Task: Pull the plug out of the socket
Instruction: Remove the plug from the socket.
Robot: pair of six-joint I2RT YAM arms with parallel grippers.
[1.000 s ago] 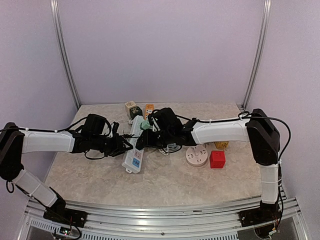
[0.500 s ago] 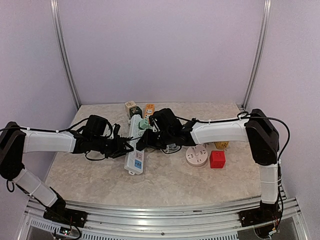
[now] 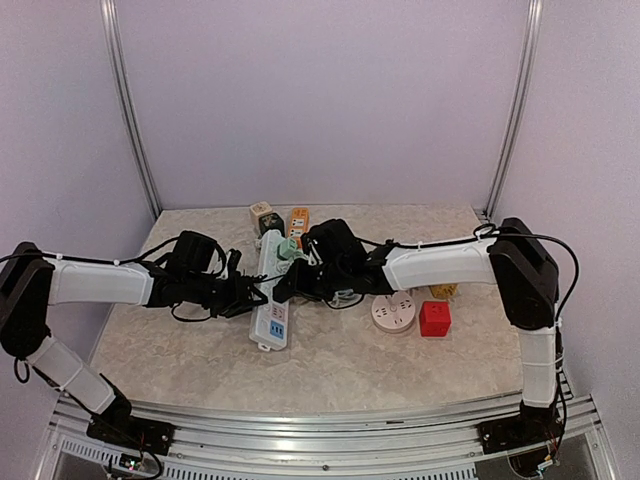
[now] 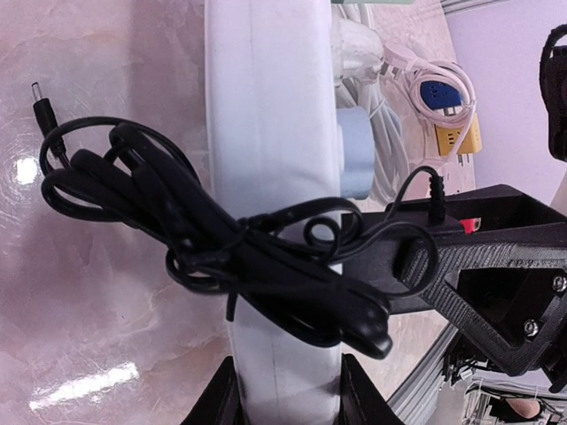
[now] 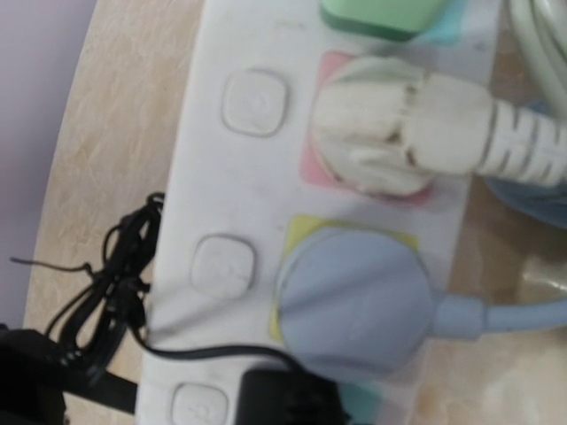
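Note:
A white power strip [image 3: 271,302] lies lengthwise mid-table. In the right wrist view the strip [image 5: 239,168] carries a green plug [image 5: 381,13], a white plug [image 5: 381,124], a pale blue round plug [image 5: 354,297] and a black plug [image 5: 288,400] at the bottom edge. My left gripper [image 3: 250,296] is shut on the strip's near part, with fingers [image 4: 221,403] pressed on both of its sides [image 4: 266,133]. The black plug's cable bundle [image 4: 151,195] lies across the strip. My right gripper [image 3: 286,282] has closed on the black plug; its fingers do not show clearly.
A round white socket [image 3: 393,310], a red cube [image 3: 434,318] and a yellow block [image 3: 443,290] sit to the right. An orange adapter [image 3: 298,219] and a white cube socket [image 3: 262,217] stand behind the strip. White cord loops lie beside the strip [image 4: 425,80].
The strip's near end has swung slightly right, so it lies straighter. My left gripper shifted a little right with it. The right gripper barely moved.

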